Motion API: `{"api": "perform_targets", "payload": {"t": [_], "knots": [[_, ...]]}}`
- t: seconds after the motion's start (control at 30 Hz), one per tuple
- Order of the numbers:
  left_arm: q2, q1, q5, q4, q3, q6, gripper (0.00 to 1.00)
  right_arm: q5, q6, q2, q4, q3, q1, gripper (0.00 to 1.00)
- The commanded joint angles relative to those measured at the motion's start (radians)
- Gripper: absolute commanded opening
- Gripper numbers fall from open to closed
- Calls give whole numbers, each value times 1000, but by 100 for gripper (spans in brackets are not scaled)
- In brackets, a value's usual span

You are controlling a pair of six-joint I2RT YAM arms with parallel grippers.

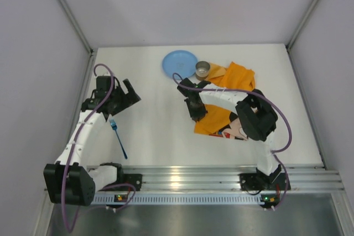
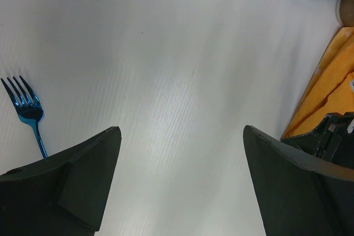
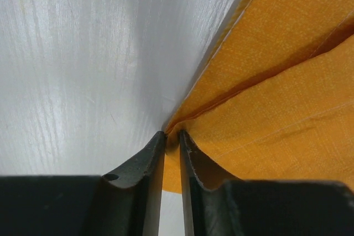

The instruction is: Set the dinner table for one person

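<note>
The white dinner table [image 1: 160, 125] carries an orange Mickey Mouse cloth [image 1: 235, 89] at the right, partly folded. My right gripper [image 1: 194, 115] is shut on the cloth's left edge [image 3: 182, 122], pinching a fold of it between the jaws. A blue plate [image 1: 180, 63] lies at the back centre, with a small metal cup [image 1: 203, 69] beside it on the cloth's corner. A blue fork [image 1: 118, 136] lies at the left front; it also shows in the left wrist view [image 2: 29, 111]. My left gripper [image 1: 128, 96] is open and empty above bare table [image 2: 182, 136], right of the fork.
Grey walls enclose the table on three sides. An aluminium rail [image 1: 221, 178] runs along the near edge by the arm bases. The right arm's body [image 1: 257, 117] hangs over the cloth's printed part.
</note>
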State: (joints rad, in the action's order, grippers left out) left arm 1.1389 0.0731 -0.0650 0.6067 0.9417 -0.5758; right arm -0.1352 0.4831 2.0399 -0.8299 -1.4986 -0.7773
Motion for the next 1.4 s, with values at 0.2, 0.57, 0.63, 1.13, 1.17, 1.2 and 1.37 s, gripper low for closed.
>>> {"api": "perform_targets", "payload": {"t": [0.2,0.57,0.63,1.13,1.17,1.2,1.37], "knots": [[7,1,1,-13,-12,10,98,-35,26,-58,-49,-25,-22,2],[16,25,37,-15,0,-10,99,-46,18,-136,-100,-42,-23,4],[28,53,53,-18,15,-12,99,-49,20,-142,-103,-35,-23,6],[246,425,188,-59,138,-65,99,-44,17,-159,-63,63,-23,2],[257,445,180,-67,141,-68,99,-44,18,-156,-60,66,-22,0],[277,455,172,-80,141,-71,99,-41,20,-153,-61,67,-23,0],[364,542,126,-114,169,-88,99,-46,25,-208,-66,86,-2,0]]}}
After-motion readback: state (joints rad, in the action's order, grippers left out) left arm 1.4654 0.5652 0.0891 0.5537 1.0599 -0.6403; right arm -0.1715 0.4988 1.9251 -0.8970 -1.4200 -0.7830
